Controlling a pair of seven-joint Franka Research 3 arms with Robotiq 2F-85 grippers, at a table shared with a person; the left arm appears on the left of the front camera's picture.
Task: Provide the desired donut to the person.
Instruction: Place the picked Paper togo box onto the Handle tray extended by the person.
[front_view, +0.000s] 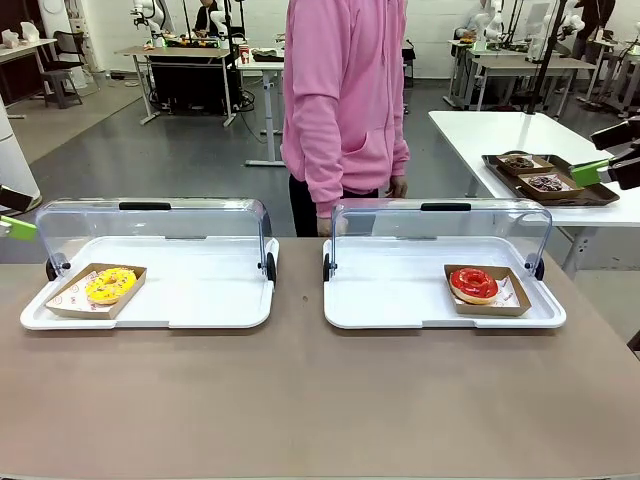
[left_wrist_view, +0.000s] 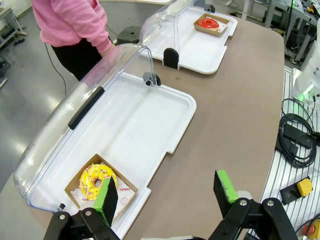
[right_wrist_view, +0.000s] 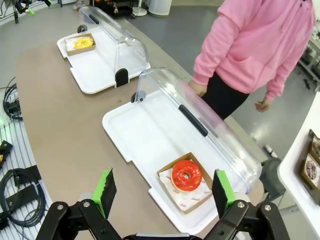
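Note:
A yellow sprinkled donut (front_view: 110, 284) (left_wrist_view: 98, 181) (right_wrist_view: 83, 42) lies in a cardboard tray inside the left white case (front_view: 200, 300). In the right white case (front_view: 395, 300) a red glazed donut (front_view: 474, 284) (left_wrist_view: 207, 23) (right_wrist_view: 186, 175) sits in its own cardboard tray. Both clear lids are rolled back. The person (front_view: 345, 100) (left_wrist_view: 70, 25) (right_wrist_view: 260, 45) in a pink hoodie stands at the far edge, one hand (right_wrist_view: 198, 88) low behind the right case. My left gripper (front_view: 18, 214) (left_wrist_view: 166, 192) hangs open above the yellow donut's end; my right gripper (front_view: 598, 156) (right_wrist_view: 162, 190) is open high over the red donut's end.
A second white table at the right carries a dark tray (front_view: 590, 196) with chocolate donuts. Brown tabletop (front_view: 300, 400) lies bare in front of both cases. Cables (left_wrist_view: 297, 135) (right_wrist_view: 20, 195) lie beside the table near the arm bases.

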